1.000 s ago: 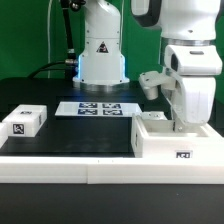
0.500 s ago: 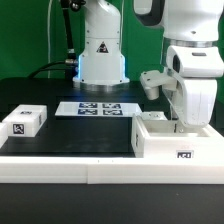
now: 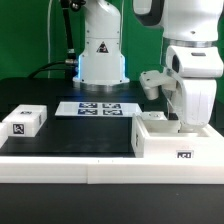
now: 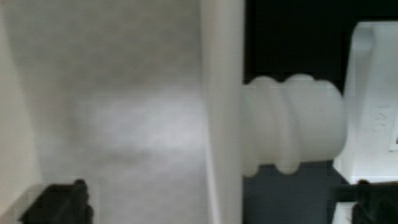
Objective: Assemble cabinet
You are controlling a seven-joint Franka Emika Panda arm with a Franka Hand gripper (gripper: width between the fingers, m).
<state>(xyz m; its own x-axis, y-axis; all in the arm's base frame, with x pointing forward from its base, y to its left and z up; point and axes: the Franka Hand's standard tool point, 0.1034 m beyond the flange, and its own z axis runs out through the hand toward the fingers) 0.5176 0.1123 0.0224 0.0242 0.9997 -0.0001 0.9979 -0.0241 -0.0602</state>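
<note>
The gripper (image 3: 181, 120) hangs low over the big white box (image 3: 175, 147) of the cabinet. Its tip is right at the box's top edge, near the back. In the exterior view the box sits just under the gripper. A small black tag shows on the box's front.

In the wrist view the two black fingers (image 4: 63, 200) are wide apart. The gripper (image 4: 214, 198) is not squeezing anything. A straight white edge of the box (image 4: 107, 110) runs between the fingers. On one side of that edge is the open inside of the box. On the other side is a dark gap. A round white knob with ridges (image 4: 285, 125) sticks out from the edge into the gap. It is blurry, and I cannot tell if a finger touches the box.

A small white block (image 3: 25, 121) with a tag lies far from the gripper, at the exterior view's left. The marker board (image 3: 97, 108) lies flat between the block and the gripper, farther back. The black table (image 3: 85, 138) is bare between the block and the box, so there is lots of room there. The box's near edge comes close to the white ledge (image 3: 100, 185) along the front of the table. The white robot base (image 3: 101, 55) stands behind the marker board, well away from the gripper.
</note>
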